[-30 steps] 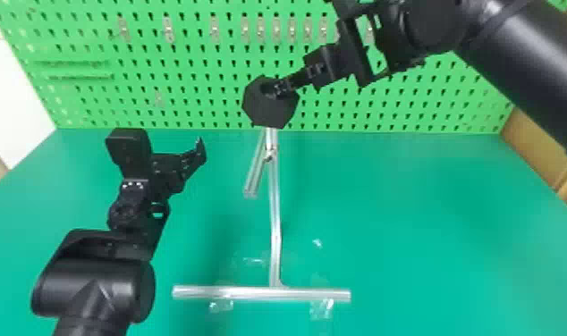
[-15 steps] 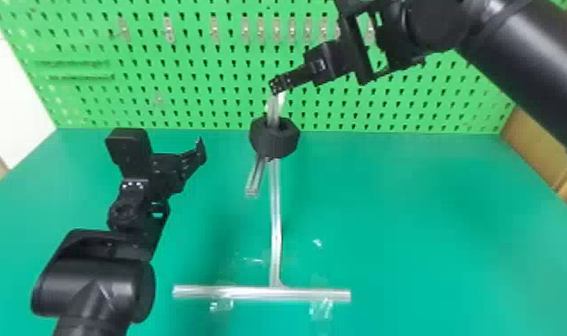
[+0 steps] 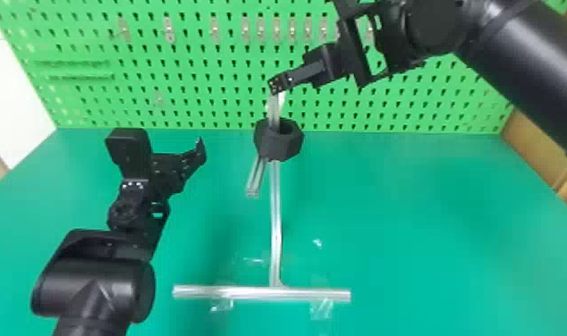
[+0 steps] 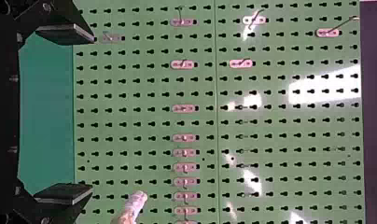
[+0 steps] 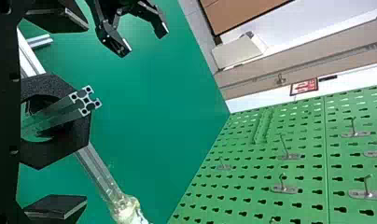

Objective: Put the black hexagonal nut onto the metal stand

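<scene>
My right gripper [image 3: 276, 86] is above the black hexagonal nut [image 3: 280, 139] in the head view. The nut is around the upper part of the metal stand [image 3: 276, 223], apart from that gripper. In the right wrist view, the right gripper [image 5: 74, 112] is open, its fingers wide apart; the nut [image 5: 77, 133] encircles a bar whose end pokes through its hole. My left gripper [image 3: 200, 149] is parked at the left of the stand; in the left wrist view the left gripper [image 4: 91, 114] is open with nothing between its fingers.
The stand's foot bar [image 3: 260, 292] lies across the green table [image 3: 430, 232] near the front. A green pegboard [image 3: 197, 94] with metal hooks rises behind. Cardboard boxes [image 3: 533, 147] stand at the right edge.
The right gripper let go of the nut, which dropped from the fingertips onto the stand's upper part. That gripper now stays above it; the left arm has not moved.
</scene>
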Controlling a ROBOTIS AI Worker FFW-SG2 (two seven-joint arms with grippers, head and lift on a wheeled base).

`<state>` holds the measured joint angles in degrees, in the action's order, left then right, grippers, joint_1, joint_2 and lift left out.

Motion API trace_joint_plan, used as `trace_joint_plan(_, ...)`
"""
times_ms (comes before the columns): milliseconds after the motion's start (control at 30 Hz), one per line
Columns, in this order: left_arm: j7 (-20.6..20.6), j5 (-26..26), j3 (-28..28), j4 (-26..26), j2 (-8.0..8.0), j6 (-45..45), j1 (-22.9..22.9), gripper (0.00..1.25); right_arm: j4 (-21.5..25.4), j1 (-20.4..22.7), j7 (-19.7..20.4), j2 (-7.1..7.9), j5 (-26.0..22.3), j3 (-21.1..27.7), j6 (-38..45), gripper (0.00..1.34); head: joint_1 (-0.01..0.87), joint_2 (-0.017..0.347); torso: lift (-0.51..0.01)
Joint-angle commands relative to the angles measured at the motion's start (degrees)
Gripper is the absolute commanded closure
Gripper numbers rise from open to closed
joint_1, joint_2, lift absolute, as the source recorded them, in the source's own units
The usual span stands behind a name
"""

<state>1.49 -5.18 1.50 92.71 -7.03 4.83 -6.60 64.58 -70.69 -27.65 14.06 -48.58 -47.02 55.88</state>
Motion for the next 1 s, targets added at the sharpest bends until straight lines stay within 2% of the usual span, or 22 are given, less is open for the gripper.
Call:
trace_joint_plan(0, 0.0, 0.0, 0.0, -0.1, 0.00, 0.0, -0.1, 0.16, -0.2, 0.0, -0.3, 0.00, 0.0, -0.2, -0.4, 0.00, 0.693, 0.081, -0.001)
trace_joint_plan(200, 0.0, 0.0, 0.1, 0.0, 0.00, 0.0, -0.1, 0.16, -0.3, 0.6, -0.6, 0.00, 0.4, 1.5, -0.9, 0.00, 0.693, 0.081, -0.001)
trace_joint_plan(300, 0.0, 0.0, 0.0, 0.0, 0.00, 0.0, -0.1, 0.16, -0.1, 1.8, -3.0, -0.09, 2.2, 5.7, -0.7, 0.00, 0.693, 0.081, -0.001)
trace_joint_plan(433, 0.0, -0.2, -0.3, 0.0, 0.00, 0.0, 0.3, 0.16, 5.4, 5.0, -4.2, -0.18, 8.6, 15.7, 1.1, 0.00, 0.693, 0.081, -0.001)
trace_joint_plan(500, 0.0, -0.3, -0.4, 0.1, 0.00, 0.0, 0.4, 0.16, 7.2, 6.5, -4.2, -0.26, 9.6, 19.3, 1.1, 0.00, 0.693, 0.081, -0.001)
trace_joint_plan(600, 0.0, -0.4, -0.6, 0.5, 0.00, 0.0, 0.6, 0.16, 9.6, 9.5, -4.3, -0.70, 11.0, 24.2, 0.1, 0.00, 0.693, 0.081, -0.001)
trace_joint_plan(700, 0.0, -0.4, -1.0, 0.8, 0.00, 0.0, 0.7, 0.16, 11.8, 13.6, -4.3, -1.32, 13.2, 27.9, -4.4, 0.00, 0.693, 0.081, -0.001)
trace_joint_plan(967, 0.0, -0.5, -1.7, 1.8, 0.00, 0.0, 1.3, 0.16, 14.8, 24.4, -4.3, -4.48, 17.9, 38.1, -14.8, 0.00, 0.693, 0.081, -0.001)
